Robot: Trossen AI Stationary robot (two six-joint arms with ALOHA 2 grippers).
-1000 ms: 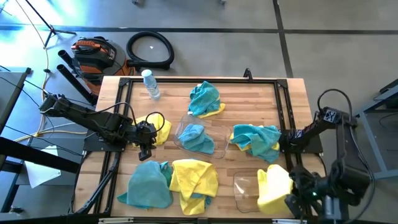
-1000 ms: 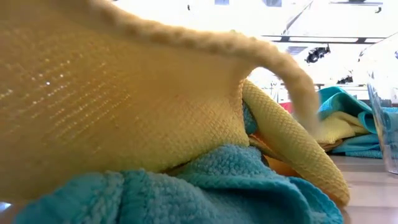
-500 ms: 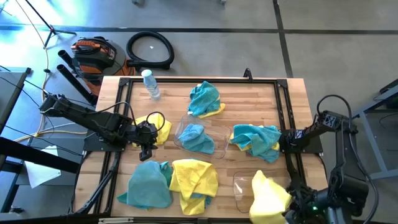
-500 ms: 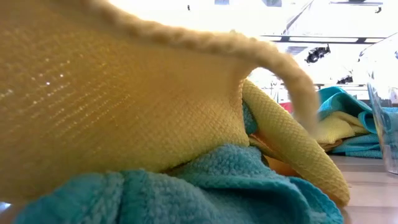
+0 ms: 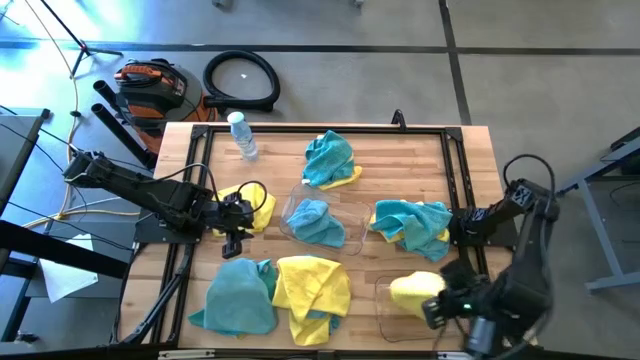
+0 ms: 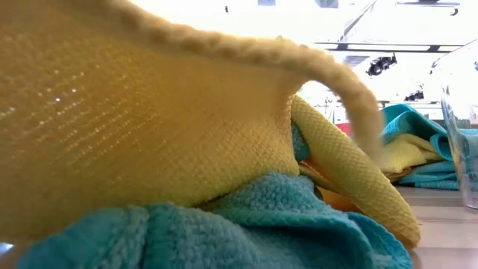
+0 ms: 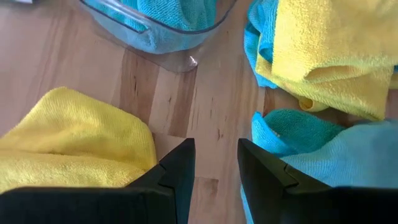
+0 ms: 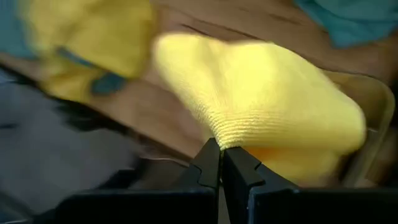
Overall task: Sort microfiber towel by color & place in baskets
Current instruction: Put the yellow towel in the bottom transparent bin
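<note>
The left gripper hung empty, fingers parted, at the left of the surface beside a yellow towel. A basket held a teal towel. At near right, the right gripper — clamped tight — held another yellow towel over the second basket.

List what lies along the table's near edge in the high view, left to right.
Teal towel → yellow towel → clear basket → yellow towel pinched in the right pincer.
</note>
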